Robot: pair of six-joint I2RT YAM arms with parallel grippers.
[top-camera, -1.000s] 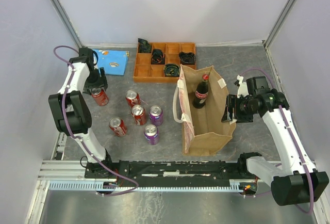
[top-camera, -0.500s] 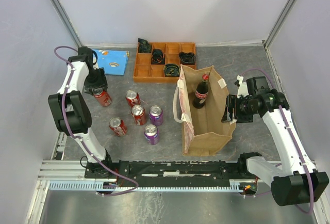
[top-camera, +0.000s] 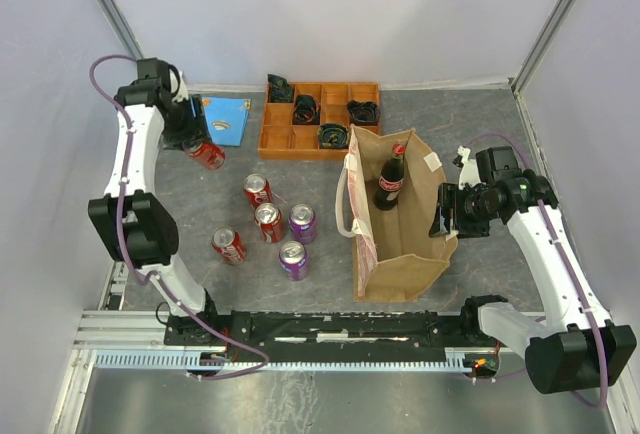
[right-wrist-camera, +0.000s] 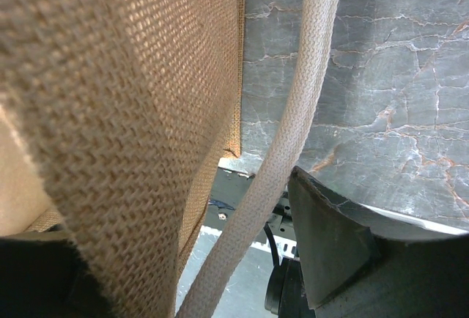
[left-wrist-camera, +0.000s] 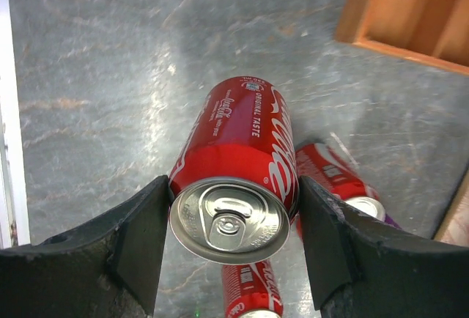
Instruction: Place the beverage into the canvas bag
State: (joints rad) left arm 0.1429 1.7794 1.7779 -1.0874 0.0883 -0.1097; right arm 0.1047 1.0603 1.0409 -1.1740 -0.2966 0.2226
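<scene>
Top view of grey counter (top-camera: 470,124) w/ two robot arms. Clamped in left claw (left-wrist-camera: 233,201), raised above the counter at far left by a blue pad (top-camera: 225,119): one red cola can (top-camera: 208,155), tilted, fingers on opp. sides of its body, top end toward wrist cam. Centre-right, standing upright w/ mouth open: tan canvas bag (top-camera: 400,244), well apart from the held can. Spread wide at bag's right rim: right claw (top-camera: 447,212), straddling cloth wall and a whitish handle loop (right-wrist-camera: 293,127), apparently not pinching either. To do this step well, prob.: carry can high across, clear of loose cans (top-camera: 268,222) and orange tray (top-camera: 290,153); come over bag mouth on the free side of the bottle; turn can upright; lower deep before letting go, so as not to knock bottle or fold a wall inward. Count: red cans (top-camera: 228,246) 4 (1 held, 3 on counter); purple cans (top-camera: 292,259) 2; glass cola bottle (top-camera: 390,182) 1, already inside bag; bags 1; trays 1, w/ 4 dark items (top-camera: 332,136) in its compartments; blue pad 1.
</scene>
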